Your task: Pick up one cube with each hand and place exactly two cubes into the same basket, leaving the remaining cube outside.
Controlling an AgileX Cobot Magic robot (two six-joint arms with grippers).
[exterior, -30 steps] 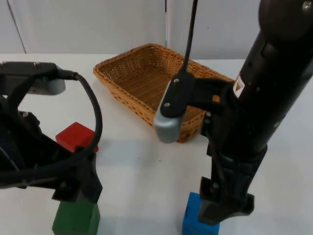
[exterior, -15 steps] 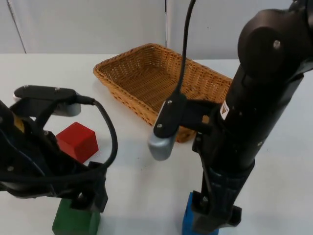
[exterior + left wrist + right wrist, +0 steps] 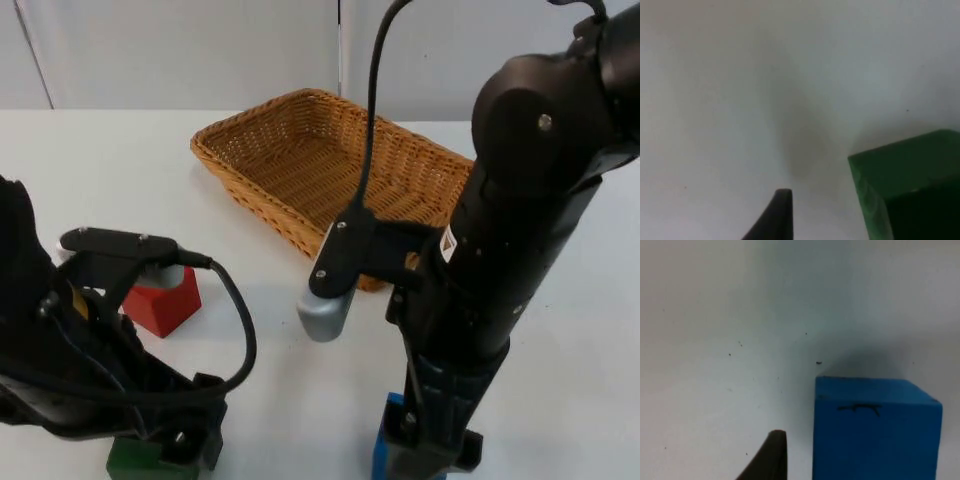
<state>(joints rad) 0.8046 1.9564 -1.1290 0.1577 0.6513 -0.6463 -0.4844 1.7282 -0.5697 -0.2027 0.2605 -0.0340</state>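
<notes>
Both arms were down low at the near edge of the desk (image 3: 120,140). Left gripper (image 3: 175,450) sat right over the green cube (image 3: 135,462), which lay at the very front edge on the left. In the left wrist view one black fingertip (image 3: 774,215) stood on bare desk beside the green cube (image 3: 910,185), with a clear gap between them; the fingers were set wide open, and nothing looked gripped.

Right gripper (image 3: 430,450) was over the blue cube (image 3: 385,455), also at the front edge. In the right wrist view a fingertip (image 3: 767,457) stood just beside the blue cube (image 3: 877,427), not touching. Finger opening there: wide open too.

Red cube (image 3: 162,300) sat on the desk behind the left arm, partly hidden by it, well apart from the other two cubes.

Wicker basket (image 3: 300,150) lay further back at mid-desk, turned at an angle, its near right corner hidden behind the right arm. Open desk ran between the two arms.
</notes>
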